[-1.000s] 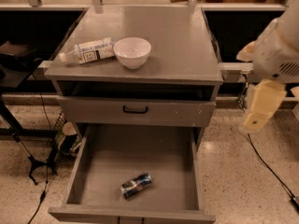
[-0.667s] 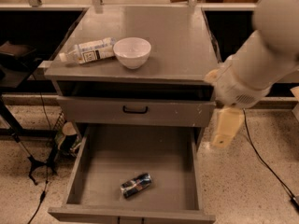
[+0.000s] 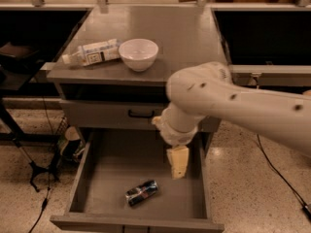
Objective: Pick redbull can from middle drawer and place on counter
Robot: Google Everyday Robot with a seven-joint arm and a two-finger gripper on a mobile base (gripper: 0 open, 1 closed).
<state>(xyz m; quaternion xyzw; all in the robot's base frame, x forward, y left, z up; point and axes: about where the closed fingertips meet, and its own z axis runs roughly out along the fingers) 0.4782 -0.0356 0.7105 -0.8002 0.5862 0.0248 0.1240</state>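
The redbull can (image 3: 142, 192) lies on its side on the floor of the open middle drawer (image 3: 114, 171), near the drawer's front. My gripper (image 3: 178, 162) hangs from the white arm over the right half of the drawer, above and to the right of the can, not touching it. The counter (image 3: 184, 38) is the grey top of the cabinet behind the arm.
A white bowl (image 3: 138, 54) and a white-labelled plastic bottle (image 3: 92, 52) lying on its side sit on the counter's left part. The closed drawer front with a black handle (image 3: 141, 114) is above the open drawer. Cables and a stand are on the floor at left.
The arm has swung in from the right and down, so the gripper now hangs over the open drawer near the can. The can, bowl and bottle have not moved.
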